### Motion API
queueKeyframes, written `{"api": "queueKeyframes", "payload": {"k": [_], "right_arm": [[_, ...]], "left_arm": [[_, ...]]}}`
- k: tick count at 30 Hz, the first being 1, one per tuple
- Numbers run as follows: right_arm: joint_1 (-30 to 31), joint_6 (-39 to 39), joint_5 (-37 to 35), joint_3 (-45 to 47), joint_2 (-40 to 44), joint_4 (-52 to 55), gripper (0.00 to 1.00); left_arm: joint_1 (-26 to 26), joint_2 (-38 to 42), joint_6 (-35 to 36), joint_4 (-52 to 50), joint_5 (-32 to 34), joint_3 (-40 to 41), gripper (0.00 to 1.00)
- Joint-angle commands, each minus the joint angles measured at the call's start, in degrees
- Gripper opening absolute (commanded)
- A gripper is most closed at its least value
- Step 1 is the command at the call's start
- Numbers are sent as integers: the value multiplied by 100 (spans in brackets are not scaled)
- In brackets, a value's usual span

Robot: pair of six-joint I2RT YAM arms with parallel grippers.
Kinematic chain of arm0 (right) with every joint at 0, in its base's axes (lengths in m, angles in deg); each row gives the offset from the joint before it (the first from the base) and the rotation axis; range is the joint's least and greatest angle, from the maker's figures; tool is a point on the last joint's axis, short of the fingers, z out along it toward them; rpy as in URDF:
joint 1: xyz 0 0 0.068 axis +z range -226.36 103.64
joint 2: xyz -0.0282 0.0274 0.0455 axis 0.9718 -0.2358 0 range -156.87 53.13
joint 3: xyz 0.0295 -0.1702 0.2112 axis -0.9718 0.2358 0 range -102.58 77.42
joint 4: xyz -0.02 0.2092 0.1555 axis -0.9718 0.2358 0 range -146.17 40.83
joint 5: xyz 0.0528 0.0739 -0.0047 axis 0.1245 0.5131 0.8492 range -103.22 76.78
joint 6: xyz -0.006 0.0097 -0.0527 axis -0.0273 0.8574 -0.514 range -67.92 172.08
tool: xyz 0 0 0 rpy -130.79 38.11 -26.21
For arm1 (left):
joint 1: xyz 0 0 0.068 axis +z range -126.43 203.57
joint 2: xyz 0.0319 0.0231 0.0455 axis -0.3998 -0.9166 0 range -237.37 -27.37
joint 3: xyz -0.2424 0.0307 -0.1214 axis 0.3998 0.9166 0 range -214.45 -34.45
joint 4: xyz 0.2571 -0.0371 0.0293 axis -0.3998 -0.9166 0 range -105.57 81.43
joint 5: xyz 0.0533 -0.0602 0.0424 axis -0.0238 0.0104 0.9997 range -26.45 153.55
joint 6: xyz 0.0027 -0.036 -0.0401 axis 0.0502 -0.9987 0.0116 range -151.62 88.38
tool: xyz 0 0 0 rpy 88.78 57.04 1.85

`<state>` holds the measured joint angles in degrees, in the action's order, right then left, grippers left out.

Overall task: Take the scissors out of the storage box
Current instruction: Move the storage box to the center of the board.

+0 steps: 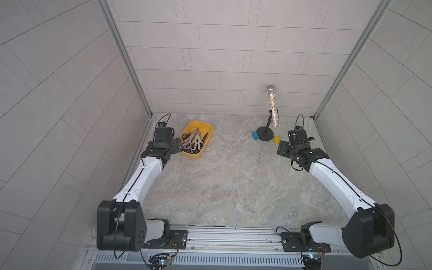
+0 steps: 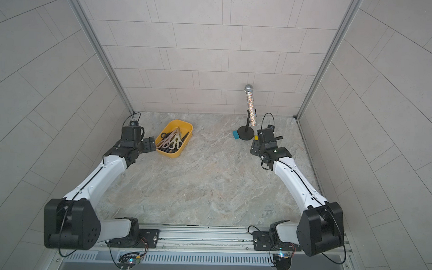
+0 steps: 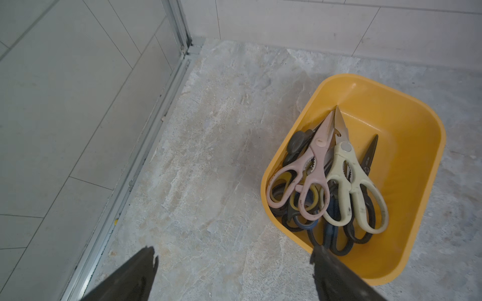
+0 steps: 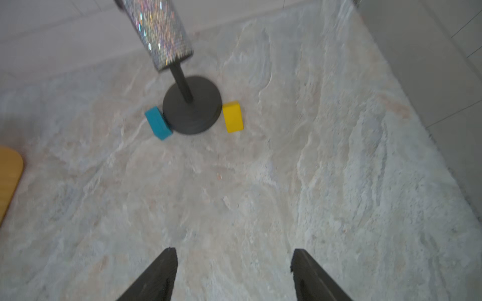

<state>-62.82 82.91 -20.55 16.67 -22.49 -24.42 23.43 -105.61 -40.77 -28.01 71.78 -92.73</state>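
Left arm (image 1: 144, 172): reaches from its base at 7 o'clock on the table (image 1: 220, 190) up toward 10 o'clock, wrist bent in toward the middle. Right arm (image 1: 332, 179): mirrored, from 5 o'clock up toward 2 o'clock, wrist turned inward.

Storage box (image 1: 203, 126): sits at 11 o'clock on the table, long axis slanted. All the scissors (image 1: 193, 142) are inside it, piled with the handles toward me.

Left gripper (image 3: 234, 251): jaws wide, nothing between them. In both top views the box is just beside it at 3 o'clock. In the left wrist view one fingertip (image 3: 323, 260) overlaps the box's near rim; I cannot tell whether it touches.

Right gripper (image 4: 233, 254): jaws apart over bare table and empty. The box is well apart from it at 9 o'clock.

Only the left wrist view separates the pile: pink shears (image 3: 310, 166) and cream shears (image 3: 347, 177) on top, dark handles beneath.

The right wrist view is blurred. It shows the glitter microphone (image 4: 159, 31) on its stand, with the blue block (image 4: 157, 123) and yellow block (image 4: 233, 117) against the base. A corner of the box also shows at the frame edge.
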Motion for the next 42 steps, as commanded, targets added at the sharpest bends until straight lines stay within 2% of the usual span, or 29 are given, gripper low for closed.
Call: {"api": "queueKeyframes", "payload": {"k": [1,2,6,10,16,18,23,29,38,42], "right_arm": [[198,312,206,-6,-23,1202,71],[223,325,281,47,-28,1260,68],[260,432,320,234,37,1343,66],[255,374,444,164,-70,1423,62],[298,288,528,-210,-351,1755,59],[298,249,468,-257,-393,1765,59],[298,198,454,-436,-566,1895,59],[298,209,373,-367,-680,1866,58],[296,248,443,-278,-835,1776,55],[303,248,451,-257,-900,1756,55]], "left_arm": [[216,-736,-192,-776,-937,-857,98],[272,-963,-222,-859,-1120,-1082,94],[315,-1454,-118,-704,-1074,-1460,89],[383,-2075,137,-1222,-1162,-2075,67],[420,-2494,308,-1389,-1061,-2471,60],[455,-2734,352,-1509,-1115,-2630,55],[510,-3234,286,-1571,-1465,-2869,54],[509,-3589,264,-1549,-1544,-2943,50],[487,-3772,238,-1567,-1525,-3022,33],[431,-3806,229,-1636,-1528,-3073,23]]}}
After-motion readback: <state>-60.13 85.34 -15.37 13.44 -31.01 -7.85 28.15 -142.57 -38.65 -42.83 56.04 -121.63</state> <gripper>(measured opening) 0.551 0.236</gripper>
